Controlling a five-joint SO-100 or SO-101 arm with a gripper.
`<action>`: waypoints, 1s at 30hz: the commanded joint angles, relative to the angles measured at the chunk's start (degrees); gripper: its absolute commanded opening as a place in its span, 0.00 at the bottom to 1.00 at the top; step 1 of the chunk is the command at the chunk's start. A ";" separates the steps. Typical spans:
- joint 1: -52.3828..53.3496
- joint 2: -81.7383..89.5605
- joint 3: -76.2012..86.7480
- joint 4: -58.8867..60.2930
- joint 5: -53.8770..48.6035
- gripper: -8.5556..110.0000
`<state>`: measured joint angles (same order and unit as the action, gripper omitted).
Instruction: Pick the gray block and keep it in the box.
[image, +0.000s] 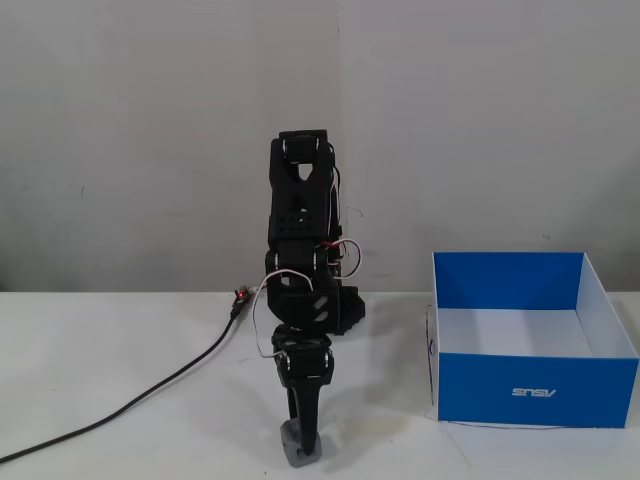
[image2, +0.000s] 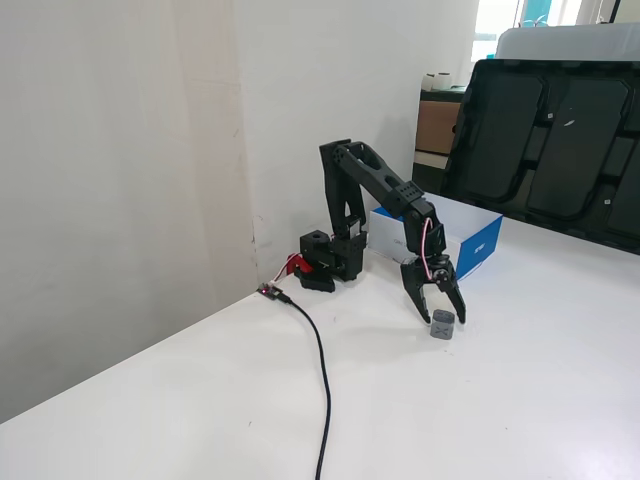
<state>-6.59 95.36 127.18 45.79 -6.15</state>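
One black cable (image2: 322, 370) trails left; the spread gripper (image2: 441, 318) straddles the gray block (image2: 443, 327).

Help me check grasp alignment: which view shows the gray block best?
The angled fixed view: the gray block sits whole on the table, with the open pincer straddling its top. In the front fixed view, the gray block is at the bottom edge, partly hidden by the pincer.

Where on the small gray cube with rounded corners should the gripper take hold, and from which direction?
Grip the small gray cube across two opposite side faces, coming from above. It sits flat on the white table with free space all around, and the open black gripper hangs over it with fingers pointing down.
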 joint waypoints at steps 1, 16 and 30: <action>0.35 0.00 -4.04 -2.02 -0.53 0.20; -0.09 1.76 -7.82 1.41 -0.53 0.16; -8.26 15.21 -20.39 13.01 0.26 0.16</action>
<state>-11.95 103.45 113.03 57.30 -6.15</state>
